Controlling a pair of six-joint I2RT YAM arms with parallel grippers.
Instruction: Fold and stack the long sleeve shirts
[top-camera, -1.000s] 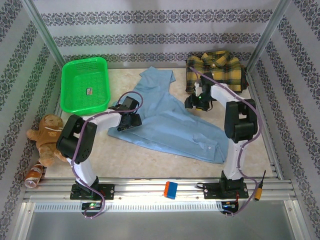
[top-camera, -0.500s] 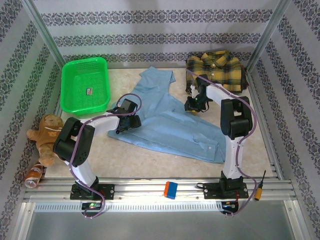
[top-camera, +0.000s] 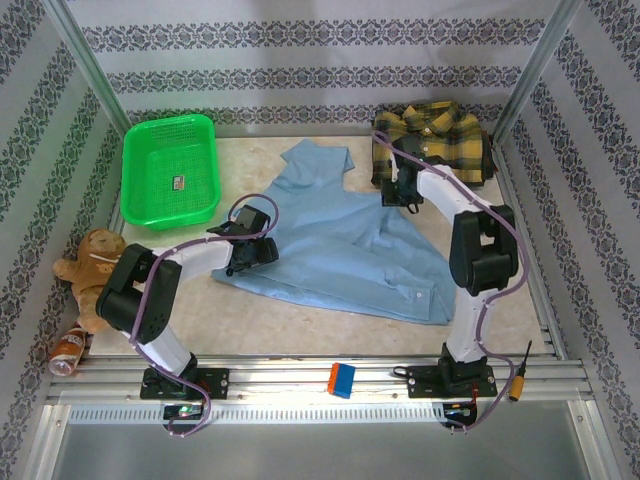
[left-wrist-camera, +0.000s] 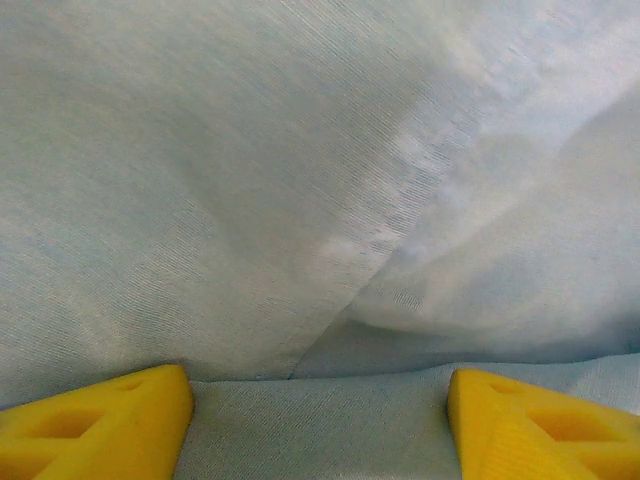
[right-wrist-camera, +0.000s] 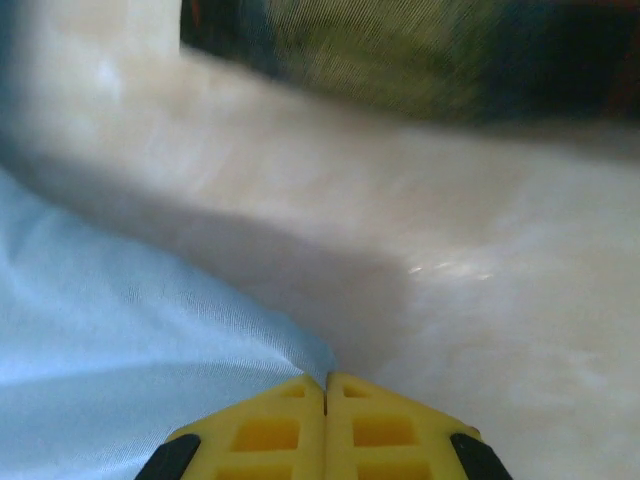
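Note:
The light blue shirt (top-camera: 340, 235) lies spread across the middle of the table. My left gripper (top-camera: 250, 252) is low over its left edge. In the left wrist view this gripper (left-wrist-camera: 320, 425) is open, its yellow fingers (left-wrist-camera: 95, 420) wide apart with blue cloth (left-wrist-camera: 250, 180) lying between them. My right gripper (top-camera: 393, 193) is at the shirt's far right edge, close to the plaid shirt (top-camera: 435, 135) folded in the back right corner. In the right wrist view this gripper (right-wrist-camera: 325, 385) is shut, pinching the blue cloth's edge (right-wrist-camera: 120, 330). The plaid shirt (right-wrist-camera: 380, 50) shows blurred beyond.
A green mesh basket (top-camera: 170, 170) stands at the back left. A teddy bear (top-camera: 90, 275) and a small bottle (top-camera: 68, 350) lie off the table's left side. An orange-and-blue block (top-camera: 342, 380) sits on the front rail. Patterned walls close in the table.
My right gripper has shut on the blue shirt's edge and moved back toward the plaid shirt, drawing the cloth with it. The left gripper has shifted slightly nearer.

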